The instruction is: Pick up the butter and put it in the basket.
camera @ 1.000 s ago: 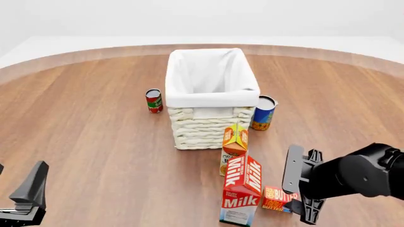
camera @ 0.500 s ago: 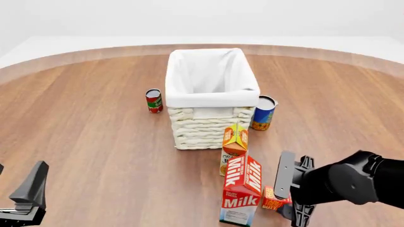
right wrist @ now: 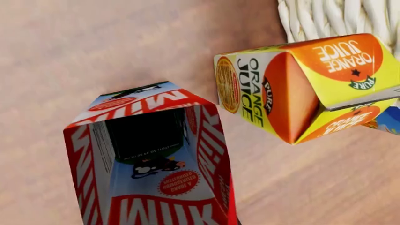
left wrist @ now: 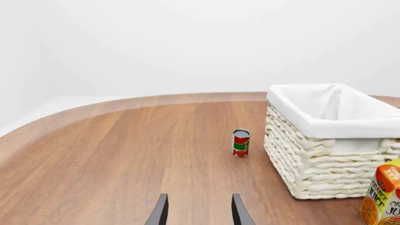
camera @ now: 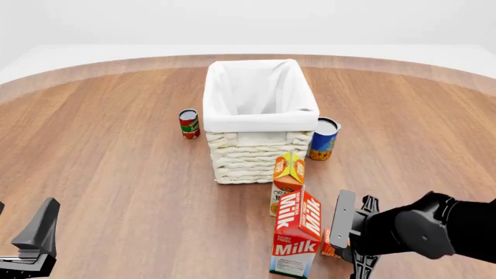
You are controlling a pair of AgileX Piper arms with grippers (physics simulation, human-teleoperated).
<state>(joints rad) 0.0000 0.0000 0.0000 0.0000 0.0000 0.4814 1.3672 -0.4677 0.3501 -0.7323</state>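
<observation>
2 grippers: right gripper [camera: 350,241] spread wide, holding nothing; left gripper [camera: 31,244] parted, idle.
Butter [camera: 326,244]: between the right fingers, mostly hidden.
Milk carton [camera: 295,235]: just beside.
Basket [camera: 259,119]: ahead.
Advice: close squarely on the butter, sparing the milk carton.

Tall red-and-white milk carton [camera: 297,234] at 6 o'clock on the wooden table [camera: 116,151], orange juice carton [camera: 287,179] just beyond it, red can [camera: 189,124] at 10 o'clock, blue-and-yellow can [camera: 324,139] at 2 o'clock.
</observation>
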